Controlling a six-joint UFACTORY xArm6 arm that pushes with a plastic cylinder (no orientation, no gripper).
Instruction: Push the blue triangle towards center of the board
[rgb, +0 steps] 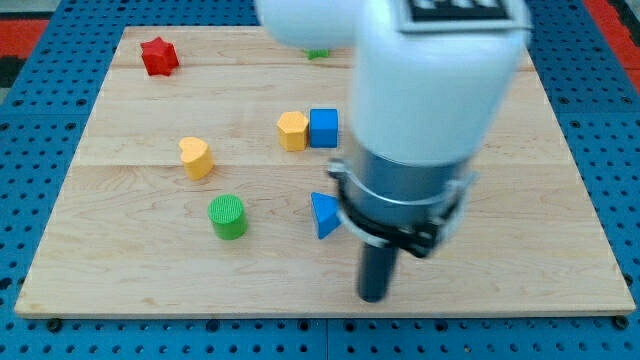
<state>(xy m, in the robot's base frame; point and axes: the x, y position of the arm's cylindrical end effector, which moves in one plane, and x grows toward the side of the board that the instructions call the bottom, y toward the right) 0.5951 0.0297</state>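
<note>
tip (373, 297) sitting near-right of blue triangle (324, 215), not touching | triangle lying just near of worktop (120, 270) centre | no claw fitted (state n/a) | pushing far-left: short, gentle nudge only

1. Bright, even light covers the wooden board (130, 270); no glare on it.
2. Blocks cast only faint, soft shadows on the board.
3. The arm (430, 80) above the board looks blurred and pale; the blocks appear sharper.

blue triangle (323, 214) flat on board, lower centre, partly hidden by arm.
</note>
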